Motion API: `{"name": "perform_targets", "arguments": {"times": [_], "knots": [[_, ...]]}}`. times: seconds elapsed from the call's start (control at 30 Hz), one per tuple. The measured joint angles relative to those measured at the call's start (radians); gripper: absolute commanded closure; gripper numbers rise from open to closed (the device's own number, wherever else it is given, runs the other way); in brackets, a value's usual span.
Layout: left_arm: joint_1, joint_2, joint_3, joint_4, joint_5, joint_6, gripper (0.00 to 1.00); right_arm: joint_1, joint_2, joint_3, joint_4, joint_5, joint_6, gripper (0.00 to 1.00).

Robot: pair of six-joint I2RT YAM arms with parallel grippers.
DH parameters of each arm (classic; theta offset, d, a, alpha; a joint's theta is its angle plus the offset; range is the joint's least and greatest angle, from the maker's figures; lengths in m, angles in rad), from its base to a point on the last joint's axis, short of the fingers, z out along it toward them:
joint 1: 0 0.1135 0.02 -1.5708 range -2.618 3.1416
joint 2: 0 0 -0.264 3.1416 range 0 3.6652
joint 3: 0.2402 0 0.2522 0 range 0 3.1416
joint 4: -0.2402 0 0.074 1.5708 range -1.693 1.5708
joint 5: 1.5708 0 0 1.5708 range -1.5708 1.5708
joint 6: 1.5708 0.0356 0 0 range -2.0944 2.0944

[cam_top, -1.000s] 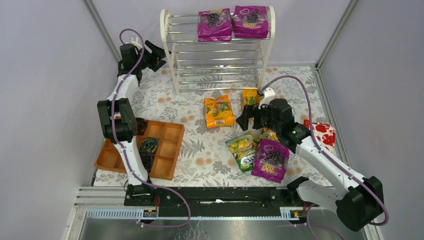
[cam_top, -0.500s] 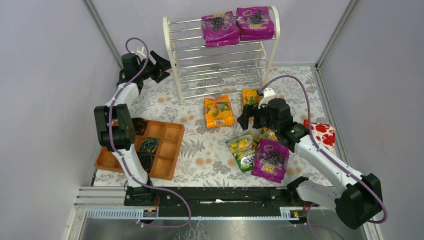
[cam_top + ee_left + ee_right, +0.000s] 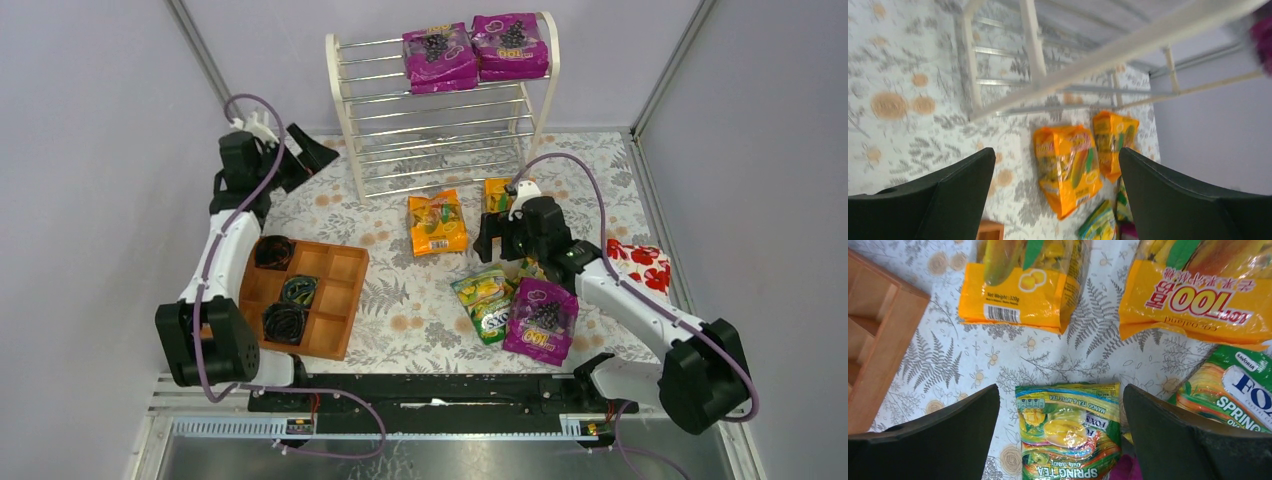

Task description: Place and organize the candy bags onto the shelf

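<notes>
The white shelf (image 3: 440, 110) stands at the back with two purple candy bags (image 3: 438, 58) (image 3: 509, 46) side by side on its top tier. My left gripper (image 3: 312, 153) hangs open and empty just left of the shelf's foot. The left wrist view looks between its fingers (image 3: 1056, 152) past the shelf frame (image 3: 1033, 55) to two orange bags (image 3: 1068, 165) (image 3: 1113, 142). My right gripper (image 3: 497, 240) hovers open over a green-yellow FOXS bag (image 3: 1070, 435), fingers (image 3: 1060, 387) apart on either side of it. On the cloth lie an orange bag (image 3: 437, 222), a second one (image 3: 497, 192), a green-yellow bag (image 3: 483, 303) and a purple bag (image 3: 541, 320).
A brown wooden compartment tray (image 3: 340, 300) holding dark coiled items sits at the left front. A white bag with red flowers (image 3: 645, 265) lies by the right wall. A second green-yellow bag (image 3: 1233, 390) lies partly under my right arm. Walls close in on both sides.
My left gripper has drawn back toward the front from the shelf's side and its jaws have widened. The shelf shifted slightly to the right. My right gripper lowered slightly over the bags.
</notes>
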Motion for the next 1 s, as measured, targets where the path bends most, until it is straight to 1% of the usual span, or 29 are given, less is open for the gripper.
{"name": "perform_targets", "arguments": {"times": [0.1,0.17,0.27,0.33,0.43,0.53,0.7,0.8,1.0], "knots": [[-0.05,-0.04,-0.099,-0.013,0.0,0.035,0.01,-0.001,0.038,0.008,-0.02,-0.006,0.012,0.0],[-0.135,-0.042,-0.148,-0.037,-0.001,0.069,0.01,-0.002,0.058,0.025,-0.055,-0.011,0.027,0.0],[-0.263,-0.041,-0.169,-0.089,0.0,0.134,0.01,-0.003,0.063,0.063,-0.131,-0.011,0.051,0.0],[-0.344,-0.041,-0.163,-0.11,-0.004,0.182,0.01,-0.004,0.065,0.116,-0.226,-0.009,0.069,0.0],[-0.414,-0.036,-0.134,-0.128,-0.005,0.229,0.01,-0.004,0.065,0.229,-0.391,0.032,0.121,0.0],[-0.438,-0.032,-0.115,-0.119,-0.002,0.249,0.01,-0.004,0.023,0.269,-0.528,0.097,0.194,0.0],[-0.444,-0.033,-0.135,-0.08,0.01,0.253,0.01,-0.004,-0.111,0.246,-0.732,0.238,0.338,0.0],[-0.451,-0.036,-0.17,-0.064,0.012,0.251,0.01,-0.004,-0.147,0.224,-0.807,0.308,0.434,0.0],[-0.488,-0.042,-0.191,-0.065,0.013,0.248,0.01,-0.009,-0.129,0.122,-0.885,0.388,0.629,0.0]]}}
